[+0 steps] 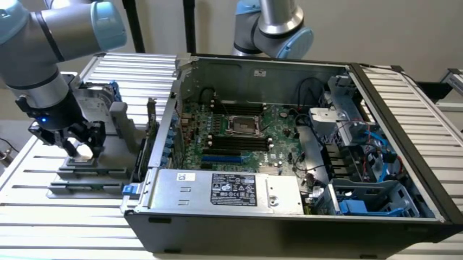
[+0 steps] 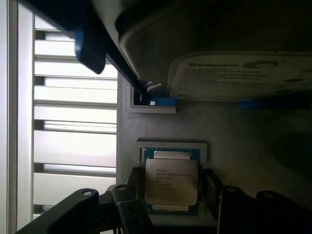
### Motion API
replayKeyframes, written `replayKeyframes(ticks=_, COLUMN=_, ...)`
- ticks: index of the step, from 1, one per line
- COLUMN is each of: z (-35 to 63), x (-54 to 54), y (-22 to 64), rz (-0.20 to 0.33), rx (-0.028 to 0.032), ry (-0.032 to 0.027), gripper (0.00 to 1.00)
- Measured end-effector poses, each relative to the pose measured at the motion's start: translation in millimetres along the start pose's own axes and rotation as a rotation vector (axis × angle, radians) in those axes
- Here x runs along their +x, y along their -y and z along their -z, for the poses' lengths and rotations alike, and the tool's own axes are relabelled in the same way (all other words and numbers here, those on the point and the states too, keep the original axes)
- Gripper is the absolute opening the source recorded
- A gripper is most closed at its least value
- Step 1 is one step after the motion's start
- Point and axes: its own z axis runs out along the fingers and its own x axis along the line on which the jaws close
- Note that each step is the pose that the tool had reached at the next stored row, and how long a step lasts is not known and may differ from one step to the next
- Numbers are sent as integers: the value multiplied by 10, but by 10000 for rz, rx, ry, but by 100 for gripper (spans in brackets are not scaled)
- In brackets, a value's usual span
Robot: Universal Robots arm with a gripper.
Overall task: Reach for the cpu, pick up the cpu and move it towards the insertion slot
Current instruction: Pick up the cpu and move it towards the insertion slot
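On the exterior view's left, we see the arm point(image 1: 43, 81) bent over the slatted table point(image 1: 43, 227), its wrist turned straight down so that the gripper point(image 1: 78, 147) hangs low over a grey tray point(image 1: 94, 181) beside the open case point(image 1: 289, 227). The wrist view looks straight down on the cpu point(image 2: 171, 181). It is a small flat square with a silver-grey metal top, a few lines of fine print we cannot read and a narrow step along two opposite edges. It lies flat in a shallow holder point(image 2: 171, 145) with a pale frame and a blue-green border showing round the chip. Just beyond the holder on the same tray sits the hard drive point(image 2: 234, 78), with its white label and a blue frame edge. The gripper point(image 2: 171, 191) is spread and straddles the cpu, one dark finger point(image 2: 132, 191) close against one side of the chip and the other just beside the opposite side. We cannot tell whether either pad presses on the metal, and the chip sits level in its holder, not lifted. The slot point(image 1: 244, 125), a square socket with a shiny frame round a dark centre, lies well apart from the gripper, inside the case on the green board, towards the exterior view's right.
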Motion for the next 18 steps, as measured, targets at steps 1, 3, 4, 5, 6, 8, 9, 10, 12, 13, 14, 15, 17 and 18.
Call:
replayKeyframes(ticks=1, z=0, x=0, y=0, rz=3, rx=4, ry=-4, gripper=62)
replayKeyframes(ticks=3, z=2, x=1, y=0, rz=7, rx=12, ry=-14, gripper=60)
replayKeyframes(ticks=4, z=3, x=0, y=0, rz=10, rx=15, ry=-16, gripper=55)
replayKeyframes(ticks=5, z=5, x=0, y=0, rz=12, rx=18, ry=-19, gripper=55)
replayKeyframes(ticks=6, z=8, x=0, y=0, rz=14, rx=19, ry=-20, gripper=55)
replayKeyframes(ticks=8, z=11, x=0, y=-1, rz=17, rx=18, ry=-18, gripper=55)
replayKeyframes(ticks=9, z=13, x=0, y=0, rz=17, rx=19, ry=-20, gripper=55)
replayKeyframes(ticks=10, z=13, x=0, y=0, rz=17, rx=19, ry=-19, gripper=55)
replayKeyframes(ticks=12, z=14, x=0, y=0, rz=17, rx=20, ry=-21, gripper=55)
replayKeyframes(ticks=13, z=14, x=0, y=0, rz=17, rx=20, ry=-21, gripper=55)
replayKeyframes(ticks=14, z=14, x=0, y=0, rz=17, rx=20, ry=-21, gripper=55)
replayKeyframes(ticks=15, z=15, x=0, y=0, rz=17, rx=20, ry=-22, gripper=55)
replayKeyframes(ticks=17, z=49, x=1, y=-1, rz=17, rx=11, ry=-24, gripper=55)
replayKeyframes(ticks=18, z=78, x=2, y=-2, rz=16, rx=8, ry=-22, gripper=55)
